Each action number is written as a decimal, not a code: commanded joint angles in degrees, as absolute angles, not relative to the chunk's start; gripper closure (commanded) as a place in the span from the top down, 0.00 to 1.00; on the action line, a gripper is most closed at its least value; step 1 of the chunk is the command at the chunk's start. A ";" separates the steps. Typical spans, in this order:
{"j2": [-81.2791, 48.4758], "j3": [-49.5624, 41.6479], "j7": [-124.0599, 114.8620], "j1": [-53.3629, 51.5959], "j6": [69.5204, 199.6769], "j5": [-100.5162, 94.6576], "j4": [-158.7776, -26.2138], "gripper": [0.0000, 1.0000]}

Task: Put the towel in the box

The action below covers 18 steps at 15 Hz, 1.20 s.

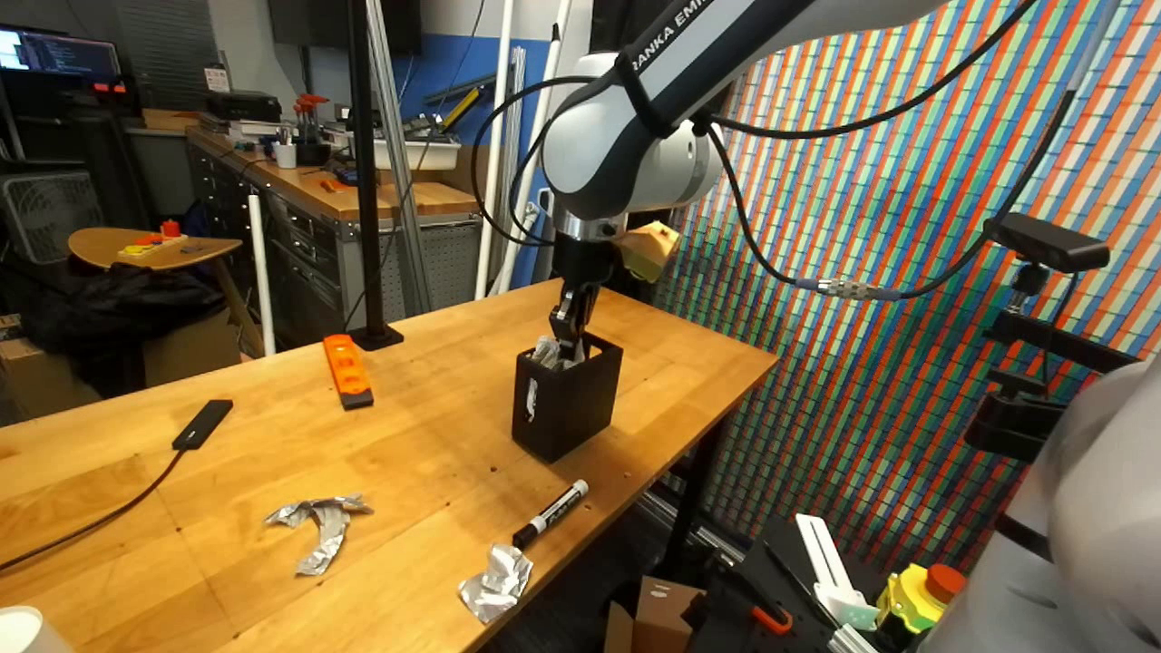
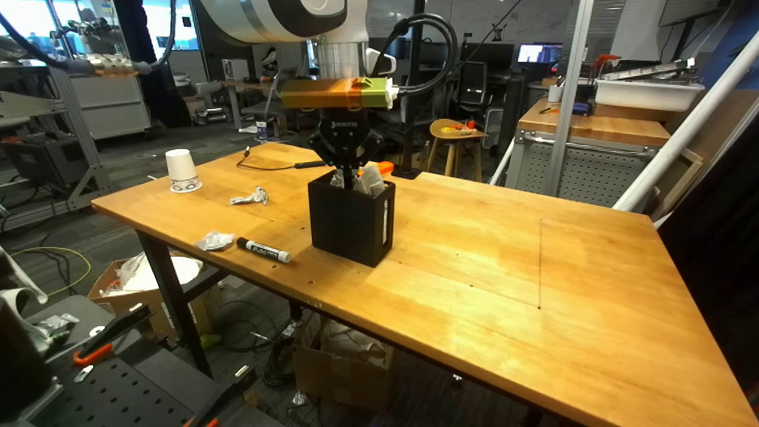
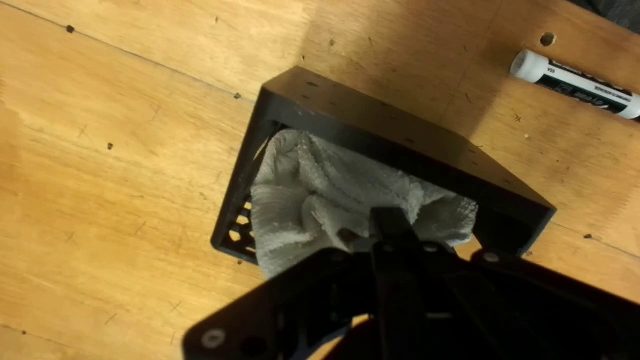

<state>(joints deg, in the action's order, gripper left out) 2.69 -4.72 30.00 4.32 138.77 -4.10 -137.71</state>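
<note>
While tool pinches towel in mouth of box, snag risk: lift before full release could drag towel out, tip box.

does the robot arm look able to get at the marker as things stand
Probably not straight away: the fingers look closed on the towel, down in the box, which hinders a sideways move. Once lifted out, likely yes, since the marker lies uncovered.
</note>
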 commanded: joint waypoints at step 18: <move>-9.87 -2.95 32.79 6.77 140.31 6.97 -134.79 0.00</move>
<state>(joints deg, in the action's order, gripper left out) -8.19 -4.33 30.39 5.46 140.71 4.05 -134.73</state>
